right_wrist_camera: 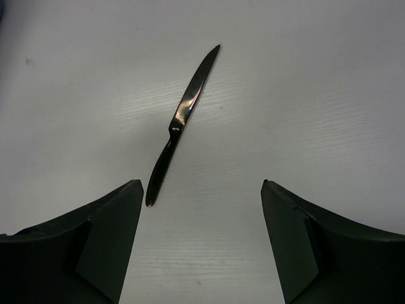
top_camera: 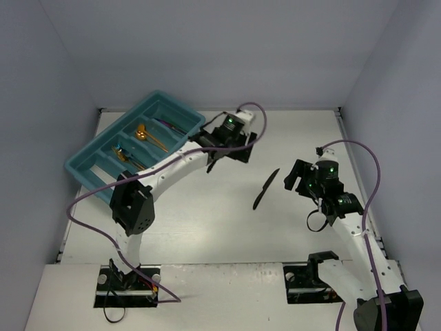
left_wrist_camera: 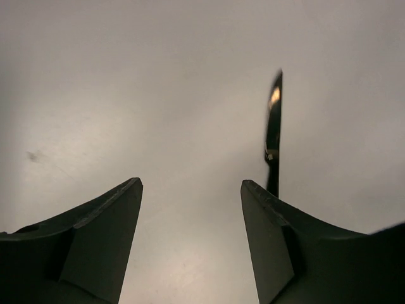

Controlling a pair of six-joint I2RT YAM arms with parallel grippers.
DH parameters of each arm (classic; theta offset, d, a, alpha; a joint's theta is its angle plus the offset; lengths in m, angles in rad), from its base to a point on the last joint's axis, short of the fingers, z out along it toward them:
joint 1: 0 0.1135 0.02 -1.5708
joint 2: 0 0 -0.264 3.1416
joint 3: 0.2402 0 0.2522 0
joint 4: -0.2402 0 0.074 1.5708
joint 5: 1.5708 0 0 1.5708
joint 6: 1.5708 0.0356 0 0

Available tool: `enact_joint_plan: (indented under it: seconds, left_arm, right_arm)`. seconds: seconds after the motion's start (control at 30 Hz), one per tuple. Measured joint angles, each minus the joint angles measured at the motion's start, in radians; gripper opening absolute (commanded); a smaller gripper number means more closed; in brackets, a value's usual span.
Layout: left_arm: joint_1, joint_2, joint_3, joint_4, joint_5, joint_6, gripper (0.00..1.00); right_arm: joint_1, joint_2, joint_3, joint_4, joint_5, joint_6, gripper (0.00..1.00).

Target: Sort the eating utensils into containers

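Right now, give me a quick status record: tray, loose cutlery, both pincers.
tray: teal plastic cutlery tray, far left, holding several utensils including a gold spoon
loose: one black serrated knife, lying flat outside the tray
left pincer: open, empty
right pincer: open, empty, knife just ahead of it

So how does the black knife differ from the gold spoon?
Colour: the knife is black, the spoon gold.
Place: the knife lies on the bare table; the spoon lies in a compartment of the tray.
Shape: the knife has a long serrated blade, the spoon a rounded bowl.
Shared: both are slim, and neither is gripped.
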Motion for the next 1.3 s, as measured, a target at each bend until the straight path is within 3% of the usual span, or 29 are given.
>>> enact_joint_plan:
  seconds: [0.17,0.4,0.9,1.13,1.3]
  left_arm:
    - [-0.154,0.048,-0.063,-0.048,0.026,0.073,0.61]
    - [-0.251,0.155,-0.059,-0.065,0.035,0.114,0.60]
    - [-0.288,0.348,0.080,-0.069,0.029,0.128,0.56]
    - [-0.283,0.398,0.129,-0.060,0.031,0.123,0.45]
    - [-0.283,0.402,0.133,-0.057,0.032,0.110,0.19]
  right_arm:
    - [0.000,-0.049,-0.008,0.000,0.016,0.025,0.73]
    - [0.000,-0.131,-0.036,-0.029,0.096,0.110,0.77]
    - [-0.001,-0.311,0.013,-0.166,0.355,0.198,0.81]
    - [-0.001,-0.327,0.014,-0.192,0.384,0.205,0.81]
    - [-0.001,-0.366,0.018,-0.195,0.406,0.208,0.81]
